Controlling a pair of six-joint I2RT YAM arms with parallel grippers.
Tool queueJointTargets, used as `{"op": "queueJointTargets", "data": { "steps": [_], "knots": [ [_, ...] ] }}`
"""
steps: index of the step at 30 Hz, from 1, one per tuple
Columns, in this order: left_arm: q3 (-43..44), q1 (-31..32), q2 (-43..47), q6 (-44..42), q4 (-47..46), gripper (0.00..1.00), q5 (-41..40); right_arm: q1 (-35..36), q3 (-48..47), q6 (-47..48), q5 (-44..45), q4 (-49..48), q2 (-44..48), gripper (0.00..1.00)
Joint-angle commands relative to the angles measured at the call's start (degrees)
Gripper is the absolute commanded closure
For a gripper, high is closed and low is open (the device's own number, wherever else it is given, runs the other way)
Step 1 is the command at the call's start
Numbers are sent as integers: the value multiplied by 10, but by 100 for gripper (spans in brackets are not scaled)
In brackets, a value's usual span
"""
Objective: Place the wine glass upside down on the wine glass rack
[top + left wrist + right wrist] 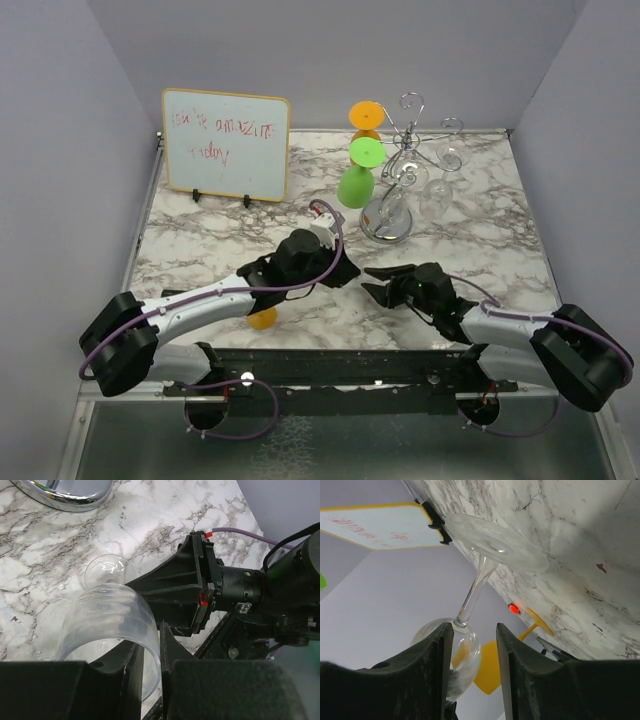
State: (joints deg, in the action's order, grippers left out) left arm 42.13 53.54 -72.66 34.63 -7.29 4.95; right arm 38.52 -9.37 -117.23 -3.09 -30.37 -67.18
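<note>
A clear wine glass (107, 617) is held roughly upright above the marble. My left gripper (150, 647) is shut on the wall of its bowl at the rim, one finger inside and one outside. In the right wrist view its foot (495, 540), stem and bowl (467, 650) show ahead of my right gripper (474, 630). That gripper is open, and the bowl sits just beyond its left finger (427, 665). In the top view the two grippers (340, 272) (375, 282) face each other tip to tip. The wine glass rack (412, 150) stands at the back right with clear glasses hanging on it.
A green glass (358, 178) and an orange one (365, 115) hang upside down on the rack, left of its chrome base (388, 228). A yellow glass (262, 318) stands upright under the left arm. A whiteboard (225, 145) leans at the back left.
</note>
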Motion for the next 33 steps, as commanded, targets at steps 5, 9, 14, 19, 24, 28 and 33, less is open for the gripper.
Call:
{"op": "queueJointTargets", "data": {
  "steps": [5, 9, 14, 19, 24, 28, 33],
  "knots": [
    [-29, 8, 6, -22, -69, 100, 57, -1, -29, -3, -17, -38, -45, 59],
    [-35, 10, 8, -30, -71, 100, 53, -1, -37, -1, -29, -58, -70, 66],
    [-42, 11, 13, -32, -74, 97, 52, -1, -41, 1, -34, -70, -84, 83],
    [-46, 11, 18, -33, -68, 76, 45, -1, -43, 7, -34, -65, -83, 99],
    [-43, 11, 41, -37, -48, 42, 41, -1, -47, 28, -19, -34, -64, 99],
    [-27, 11, 69, -52, -8, 26, 52, -1, -44, 37, 2, -10, -38, 99],
    [-1, 11, 109, -81, 48, 17, 46, -1, -46, 64, 23, 27, -10, 99]
  ]
}}
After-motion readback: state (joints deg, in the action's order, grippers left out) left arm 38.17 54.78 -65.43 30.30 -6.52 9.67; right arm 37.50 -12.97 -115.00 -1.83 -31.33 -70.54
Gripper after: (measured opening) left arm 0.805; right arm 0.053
